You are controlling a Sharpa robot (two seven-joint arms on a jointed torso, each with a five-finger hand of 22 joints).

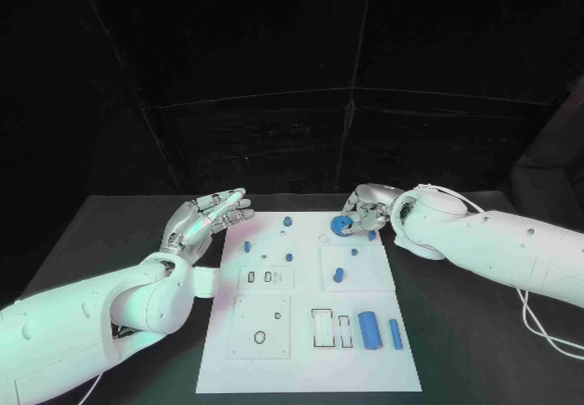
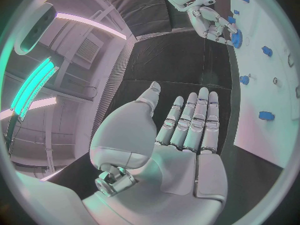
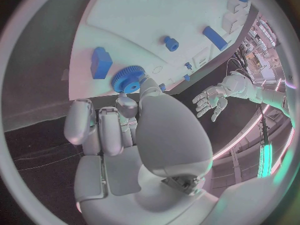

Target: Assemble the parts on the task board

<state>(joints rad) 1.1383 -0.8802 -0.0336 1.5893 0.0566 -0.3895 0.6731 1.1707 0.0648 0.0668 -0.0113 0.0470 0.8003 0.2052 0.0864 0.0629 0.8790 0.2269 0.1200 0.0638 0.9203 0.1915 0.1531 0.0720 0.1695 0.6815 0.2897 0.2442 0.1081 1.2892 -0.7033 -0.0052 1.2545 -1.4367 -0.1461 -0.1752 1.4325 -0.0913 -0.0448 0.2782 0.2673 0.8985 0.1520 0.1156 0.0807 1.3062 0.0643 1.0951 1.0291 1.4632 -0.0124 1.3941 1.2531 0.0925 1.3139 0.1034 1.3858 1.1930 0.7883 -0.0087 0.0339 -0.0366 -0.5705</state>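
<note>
Pinching blue gear (image 1: 342, 224), right hand (image 1: 366, 212), board's far edge.

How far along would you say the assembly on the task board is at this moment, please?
Early, by the look of it. In hand: the right hand pinches a blue gear over the far end of the task board. The left hand hovers open beside the board. Left: two blue cylinders lie loose at the near end, with other small blue parts scattered about. Whether any is seated I cannot tell.

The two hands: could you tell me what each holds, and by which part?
Right hand pinches the blue gear at its central hub; left hand holds nothing.
</note>
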